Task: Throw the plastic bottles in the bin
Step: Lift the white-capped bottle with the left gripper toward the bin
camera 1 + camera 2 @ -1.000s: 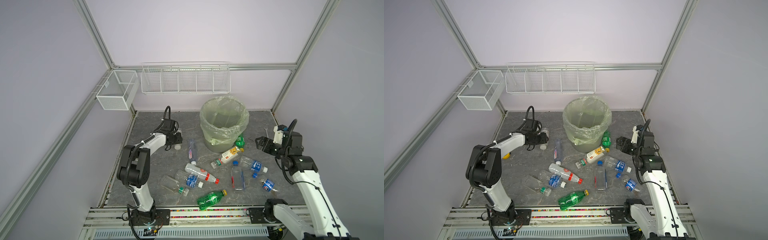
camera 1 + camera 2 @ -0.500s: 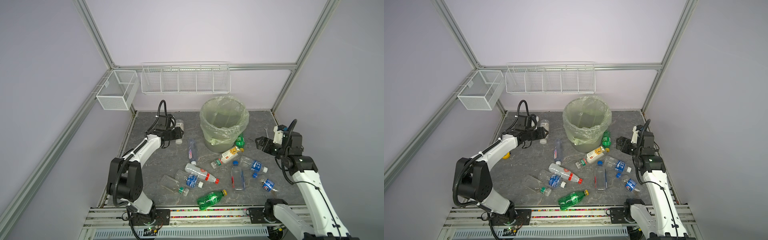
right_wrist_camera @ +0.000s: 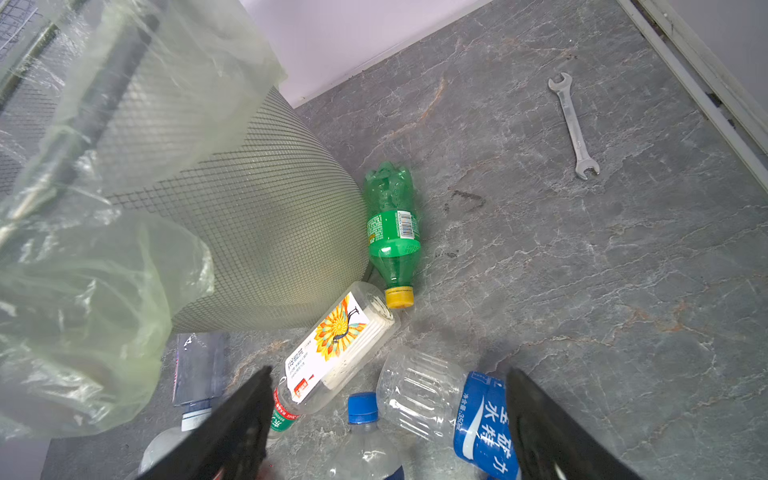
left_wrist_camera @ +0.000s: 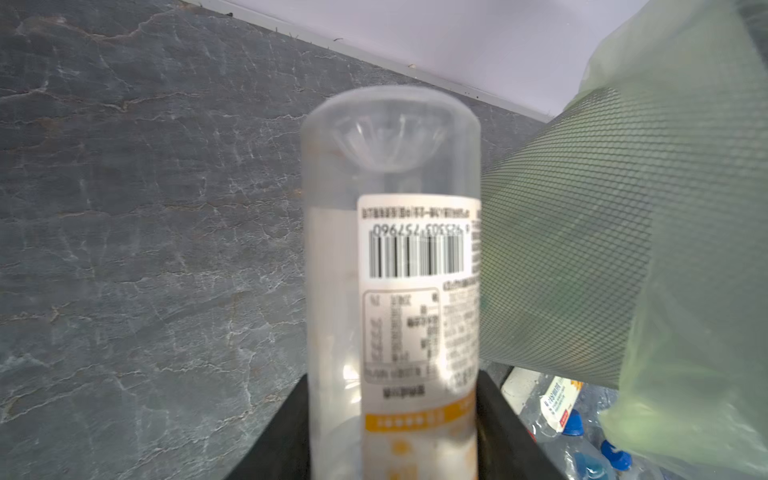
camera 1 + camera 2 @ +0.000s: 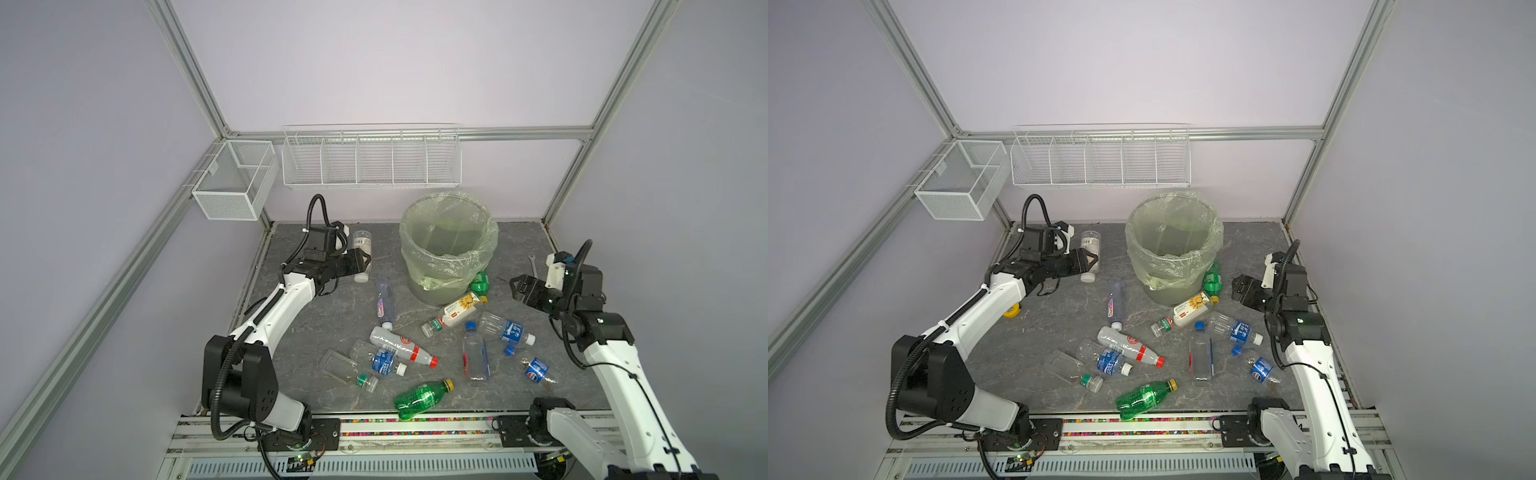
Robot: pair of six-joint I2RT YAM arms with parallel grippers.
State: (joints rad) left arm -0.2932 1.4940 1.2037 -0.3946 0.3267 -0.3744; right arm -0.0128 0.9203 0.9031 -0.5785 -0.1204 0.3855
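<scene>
My left gripper (image 5: 362, 261) is shut on a clear plastic bottle (image 5: 362, 245) with a white and orange label and a white cap, held left of the bin (image 5: 449, 249). The left wrist view shows that bottle (image 4: 390, 270) clamped between both fingers, with the bin's mesh wall (image 4: 561, 249) beside it. Both top views show the bag-lined bin (image 5: 1173, 249) at the back centre. Several bottles lie in front of it, among them a green one (image 5: 420, 397) and a flower-labelled one (image 5: 455, 311). My right gripper (image 5: 519, 286) hangs open and empty above the blue-labelled bottle (image 3: 449, 403).
A steel wrench (image 3: 573, 124) lies on the floor right of the bin. Two white wire baskets (image 5: 235, 183) (image 5: 370, 160) hang on the frame, one at the back and one on the left side. A yellow tape roll (image 5: 1012, 311) sits under my left arm. A green bottle (image 3: 392, 224) rests against the bin's wall.
My left gripper closed on the clear bottle near the back left, lifted it off the floor and carried it slightly toward the bin. The right arm has stayed still.
</scene>
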